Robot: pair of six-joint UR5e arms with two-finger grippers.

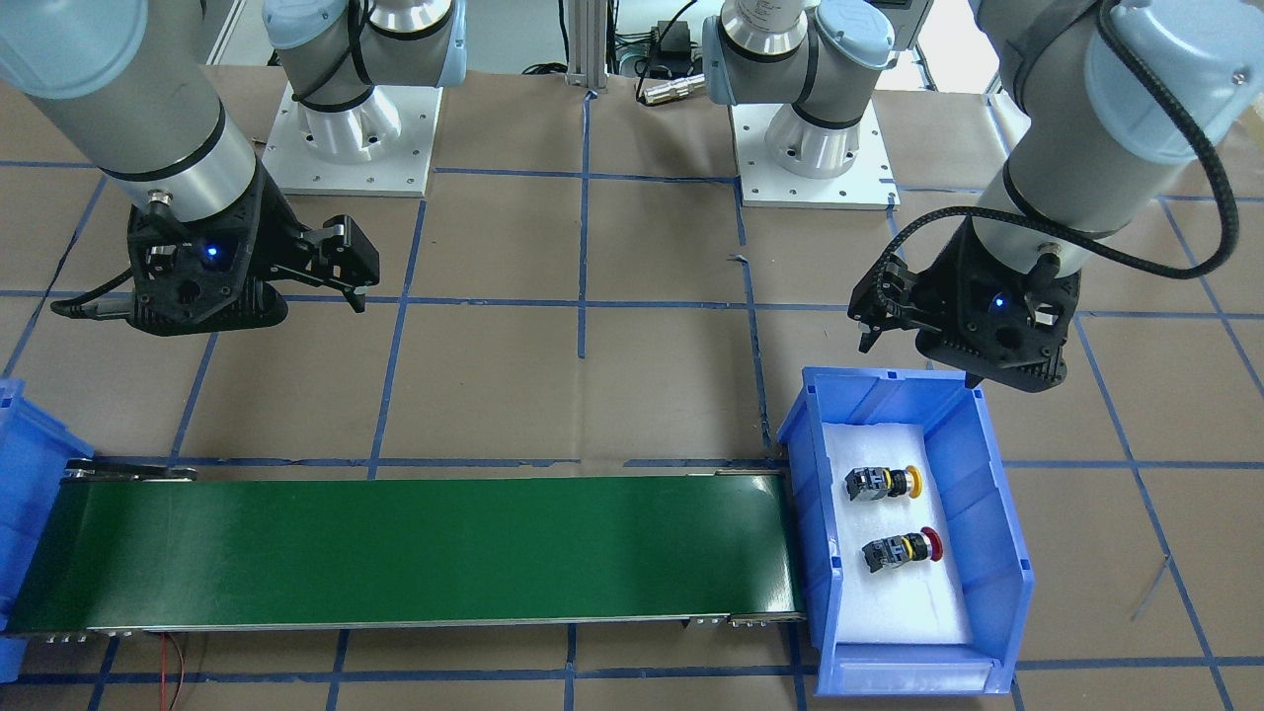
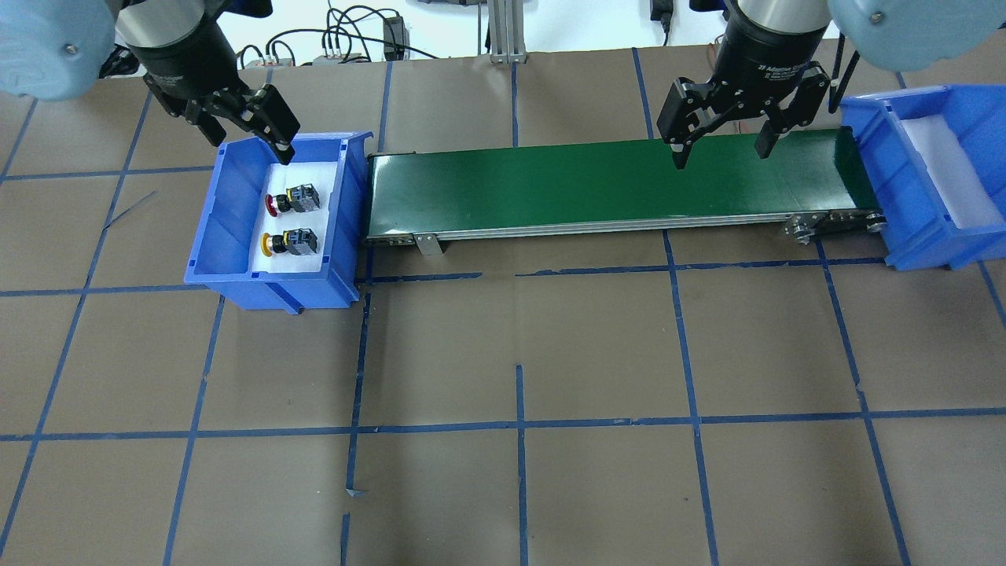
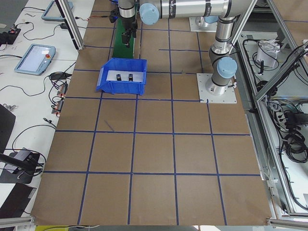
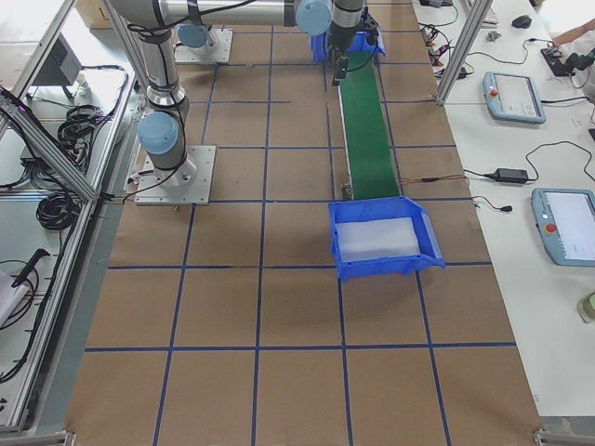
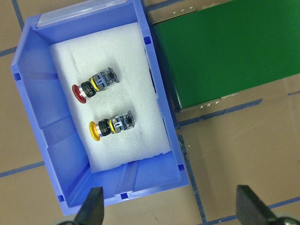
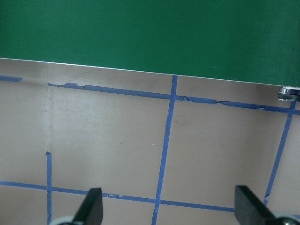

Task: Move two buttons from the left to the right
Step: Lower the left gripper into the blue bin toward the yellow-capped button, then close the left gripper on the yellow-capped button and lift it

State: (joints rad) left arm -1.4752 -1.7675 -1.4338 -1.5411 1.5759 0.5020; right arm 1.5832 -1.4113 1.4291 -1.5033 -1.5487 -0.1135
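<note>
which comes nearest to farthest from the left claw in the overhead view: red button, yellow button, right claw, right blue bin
From the left claw:
1. red button, in the left bin beside it
2. yellow button, same bin, nearer the camera
3. right claw, by the belt's right part
4. right blue bin, at the belt's far end

Two buttons [image 2: 292, 242]; two bins [image 2: 224, 236]; one belt [image 2: 613, 185]

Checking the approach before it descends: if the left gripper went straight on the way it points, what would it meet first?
Probably the blue bin, at its wall, short of the red button and yellow button; depth is unclear.
</note>
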